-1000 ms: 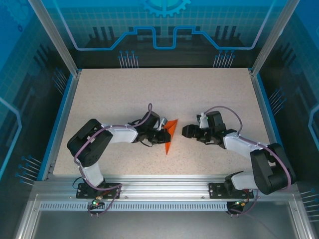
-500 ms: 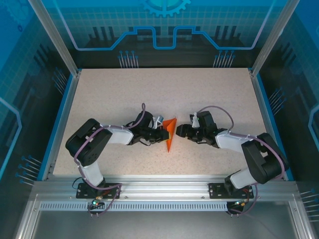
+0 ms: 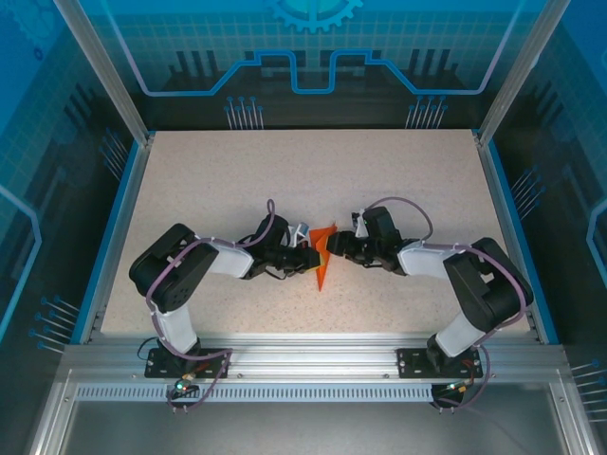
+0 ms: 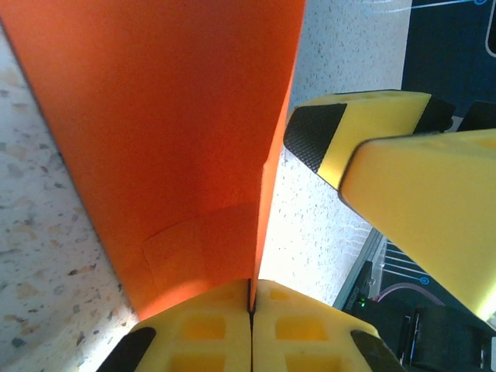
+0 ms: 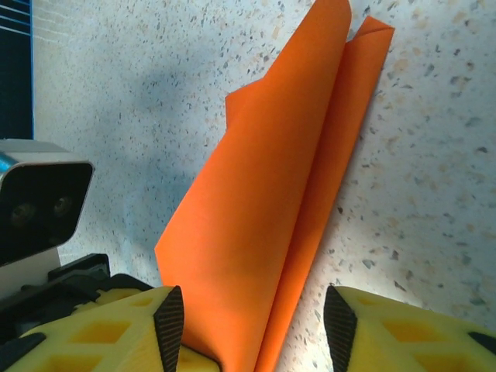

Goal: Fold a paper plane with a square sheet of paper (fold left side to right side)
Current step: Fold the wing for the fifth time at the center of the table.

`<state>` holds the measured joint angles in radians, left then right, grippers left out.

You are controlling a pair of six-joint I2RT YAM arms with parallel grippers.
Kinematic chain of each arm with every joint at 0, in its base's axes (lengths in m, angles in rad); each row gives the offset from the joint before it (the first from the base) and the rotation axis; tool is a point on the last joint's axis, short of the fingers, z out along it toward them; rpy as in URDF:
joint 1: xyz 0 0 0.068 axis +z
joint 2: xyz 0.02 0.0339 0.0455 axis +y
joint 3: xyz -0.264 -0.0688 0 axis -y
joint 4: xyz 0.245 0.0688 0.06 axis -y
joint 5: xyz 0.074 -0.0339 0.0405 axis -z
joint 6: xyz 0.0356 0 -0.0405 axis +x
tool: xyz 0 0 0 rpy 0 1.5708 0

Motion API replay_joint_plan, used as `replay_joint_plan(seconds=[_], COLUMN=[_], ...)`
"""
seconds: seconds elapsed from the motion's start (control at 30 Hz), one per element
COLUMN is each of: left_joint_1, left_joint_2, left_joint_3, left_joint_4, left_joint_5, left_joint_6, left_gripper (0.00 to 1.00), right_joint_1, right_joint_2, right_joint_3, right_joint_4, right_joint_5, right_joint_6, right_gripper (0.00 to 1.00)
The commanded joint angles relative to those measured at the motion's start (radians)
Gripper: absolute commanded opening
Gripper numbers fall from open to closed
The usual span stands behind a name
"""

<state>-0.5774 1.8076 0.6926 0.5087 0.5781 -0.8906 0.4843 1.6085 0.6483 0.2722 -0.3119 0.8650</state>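
Left gripper (image 4: 249, 304) is clamped shut on one edge of the folded orange paper (image 3: 323, 265), at the centre of the table (image 3: 285, 171). Right gripper (image 5: 252, 314) faces it opposite, jaws apart, straddling the paper's other edge.

Speckled beige table (image 3: 313, 171), blue-patterned walls (image 3: 313, 47), aluminium frame rails (image 3: 313, 355).

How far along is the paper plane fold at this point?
Done: the orange sheet is already creased into a narrow, pointed, layered shape. In hand: the left pincer is shut on one edge, holding a flap raised, while the right pincer is open with a finger on either side of the paper's near end. Left: closing that grip, bringing the flap across, pressing the crease flat, and probably more folds.
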Motion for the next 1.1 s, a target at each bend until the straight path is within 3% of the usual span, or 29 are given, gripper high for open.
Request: replay_joint_plan(seconds=[0.0,0.77,1.07], left_joint_1=[0.013,0.024,0.026], left_joint_2=[0.012,0.044,0.04], left_joint_3=[-0.019,-0.026,-0.018], left_joint_4=[0.032,0.032,0.014], left_joint_5=[0.025,0.025,0.028], left_joint_6=[-0.008,-0.033,-0.031], left_gripper=[0.06,0.05,0.15], right_joint_1=[0.018,0.039,0.04], right_joint_2=[0.029,0.145,0.183], right_joint_3=[0.034,0.114,0.132], right_joint_4=[0.018,-0.074,-0.133], right_joint_5=[0.029,0.052,0.055], right_joint_6=[0.019,0.049,0.062], right_gripper=[0.51,0.44,0.42])
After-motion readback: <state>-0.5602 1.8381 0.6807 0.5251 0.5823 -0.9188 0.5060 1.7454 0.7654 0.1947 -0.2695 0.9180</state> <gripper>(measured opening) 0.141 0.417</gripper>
